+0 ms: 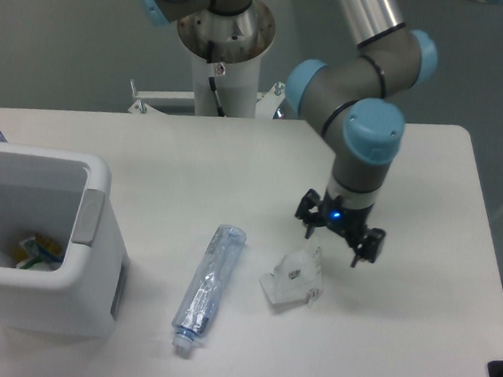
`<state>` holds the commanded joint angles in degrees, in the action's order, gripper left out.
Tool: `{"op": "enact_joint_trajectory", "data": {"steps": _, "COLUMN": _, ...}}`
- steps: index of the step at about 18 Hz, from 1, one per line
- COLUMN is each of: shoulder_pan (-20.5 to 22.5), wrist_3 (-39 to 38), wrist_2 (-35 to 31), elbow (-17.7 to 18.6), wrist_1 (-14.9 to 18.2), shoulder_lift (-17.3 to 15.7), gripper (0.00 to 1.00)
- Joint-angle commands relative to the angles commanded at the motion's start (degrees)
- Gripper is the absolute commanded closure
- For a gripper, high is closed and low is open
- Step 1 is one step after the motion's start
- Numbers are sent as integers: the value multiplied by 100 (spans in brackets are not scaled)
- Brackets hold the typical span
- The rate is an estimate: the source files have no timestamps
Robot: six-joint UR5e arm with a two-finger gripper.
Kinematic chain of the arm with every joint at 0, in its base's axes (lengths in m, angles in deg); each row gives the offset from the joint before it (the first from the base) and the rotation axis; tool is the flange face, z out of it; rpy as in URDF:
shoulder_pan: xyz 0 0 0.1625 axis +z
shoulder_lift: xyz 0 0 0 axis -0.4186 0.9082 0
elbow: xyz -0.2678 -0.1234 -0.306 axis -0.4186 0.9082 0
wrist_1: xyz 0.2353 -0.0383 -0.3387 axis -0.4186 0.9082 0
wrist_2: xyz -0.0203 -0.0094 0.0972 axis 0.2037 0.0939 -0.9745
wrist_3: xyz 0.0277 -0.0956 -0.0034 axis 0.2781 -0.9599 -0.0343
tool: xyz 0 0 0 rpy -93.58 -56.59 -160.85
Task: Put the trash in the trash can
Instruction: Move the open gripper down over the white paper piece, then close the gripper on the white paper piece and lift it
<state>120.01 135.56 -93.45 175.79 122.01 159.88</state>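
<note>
Here, a white bench point(236, 160) fills most of the view. Trash can point(94, 253) sits at the bench's left edge, open top up, grey handle plate facing right; some yellow and white scraps lie inside. Arm point(367, 102) reaches in from the top, wrist pointing down. Bottle point(207, 284) lies flat near mid-bench, right of the can and apart from it, white cap toward the front edge. Plastic wrapper point(293, 279) lies just right of the bottle, not touching it. Tool point(335, 241) hangs just above and right of the wrapper, fingers spread apart, nothing between them, blue light lit on its body.
</note>
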Motion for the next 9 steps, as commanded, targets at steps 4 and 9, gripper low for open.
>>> {"op": "enact_joint_trajectory", "data": {"steps": 4, "shoulder_pan": -18, "wrist_3": -9, "wrist_2": 0, "elbow": 36, "wrist_1": -9, "shoulder_lift": 44, "gripper": 17}}
{"op": "enact_joint_trajectory", "data": {"steps": 9, "shoulder_pan": -44, "wrist_3": -27, "wrist_2": 9, "elbow": -166, "wrist_1": -9, "shoulder_lift": 88, "gripper": 100}}
